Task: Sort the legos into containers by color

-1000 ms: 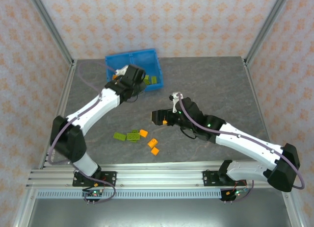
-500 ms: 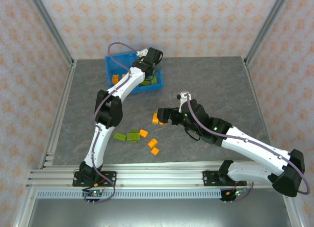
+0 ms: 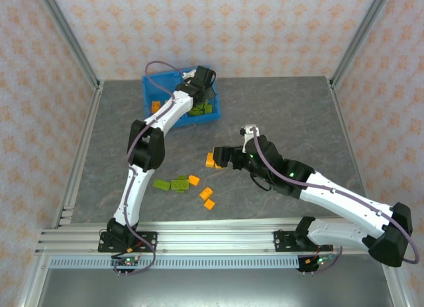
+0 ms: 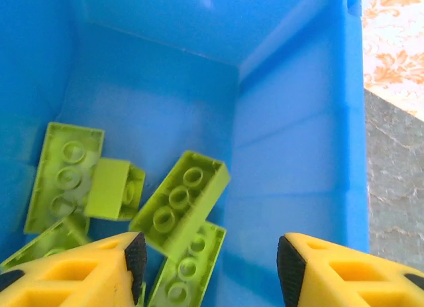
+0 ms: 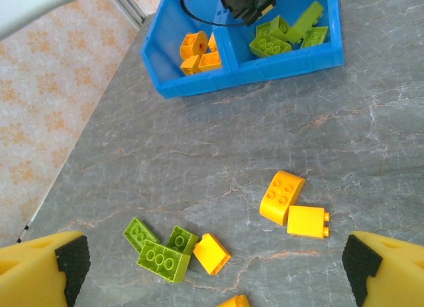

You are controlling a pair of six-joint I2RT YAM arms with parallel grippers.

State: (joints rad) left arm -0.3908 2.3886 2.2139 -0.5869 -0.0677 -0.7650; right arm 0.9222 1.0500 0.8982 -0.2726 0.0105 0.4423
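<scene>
Now both are spread wide: left gripper (image 4: 212, 254) over green legos (image 4: 179, 199) in the bin (image 4: 298, 154), right gripper (image 5: 215, 257) above orange legos (image 5: 281, 195) on the bench (image 5: 199, 141).

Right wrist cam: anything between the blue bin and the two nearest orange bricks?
Bare tabletop only between bin and orange bricks, in the right wrist view.

No writing, number, brand or sign can be read in any view; the studs of the green legos (image 4: 179, 201) just ahead of the left gripper (image 4: 212, 267) are too blurred to show any lettering
</scene>
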